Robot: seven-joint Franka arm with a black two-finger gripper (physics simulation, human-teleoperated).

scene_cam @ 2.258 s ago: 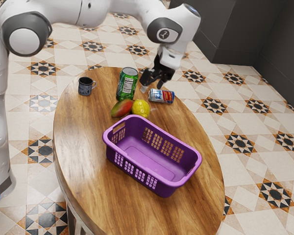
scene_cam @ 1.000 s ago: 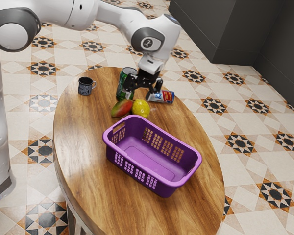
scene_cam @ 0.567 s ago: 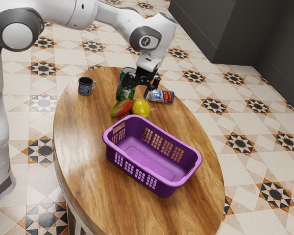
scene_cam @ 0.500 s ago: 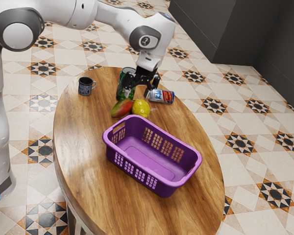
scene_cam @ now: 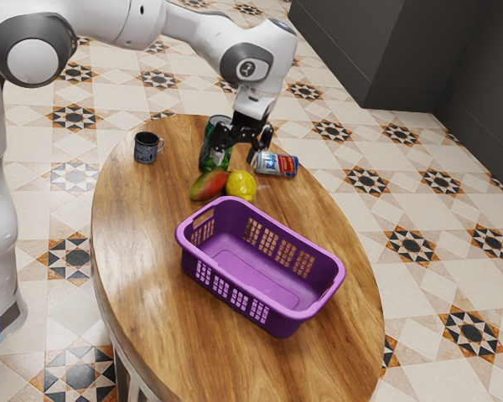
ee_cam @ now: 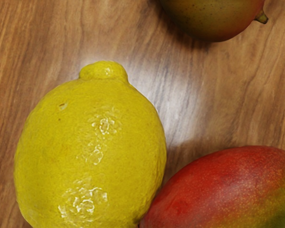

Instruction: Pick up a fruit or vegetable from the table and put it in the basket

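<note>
Yellow lemon (ee_cam: 88, 147), waxy, glossy white glints, one small brown fleck. Mango (ee_cam: 228, 187): red, finely speckled pale, sliding into yellow-green. Another fruit (ee_cam: 209, 19), olive-brown, dark-dotted, reddish-orange toward its brown stem. Basket (scene_cam: 278, 325) solid purple, gridded with rectangular openings. Tall can (scene_cam: 210, 157) green; small can (scene_cam: 278, 165) blue, white and red, silver at one end. Mug (scene_cam: 145, 151) dark grey, mottled lighter. Desk (scene_cam: 147, 251) warm brown, streaked with darker grain. Floor (scene_cam: 440, 188) cream, with black-and-orange star motifs. Wall (scene_cam: 344, 50) charcoal. I wear white and grey on my arm (scene_cam: 272, 50), black on my gripper (scene_cam: 235, 157).
</note>
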